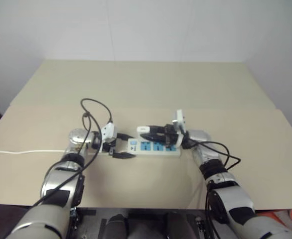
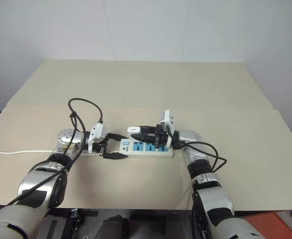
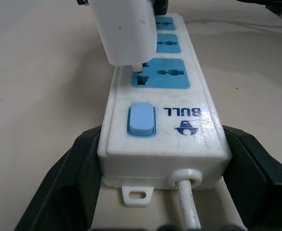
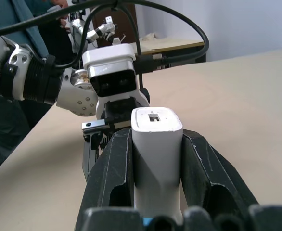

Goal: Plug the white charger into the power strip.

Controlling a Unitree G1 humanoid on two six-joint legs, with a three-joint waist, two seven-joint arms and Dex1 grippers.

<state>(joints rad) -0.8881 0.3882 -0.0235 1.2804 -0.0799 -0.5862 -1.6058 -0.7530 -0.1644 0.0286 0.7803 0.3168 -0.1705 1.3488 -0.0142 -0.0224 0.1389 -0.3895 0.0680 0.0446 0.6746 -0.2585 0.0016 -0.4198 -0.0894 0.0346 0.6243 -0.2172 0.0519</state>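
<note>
From the head, you see a beige desk [image 1: 151,84] against a white wall, with the power strip [image 1: 154,148] lying near its front edge. In the left wrist view, your left end effector [image 3: 162,163] clamps the strip's switch end. In the right wrist view, your right end effector [image 4: 156,159] holds the white charger [image 4: 157,149], which stands above the first blue socket.

wall [image 1: 146,27]: plain white | table [image 1: 151,84]: beige (seam across) | light: even

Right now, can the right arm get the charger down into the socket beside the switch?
Probably yes. The right gripper holds the white charger just above the first blue socket, its prongs at the slots. Nothing lies between, and the left gripper clamps the power strip steady.
</note>
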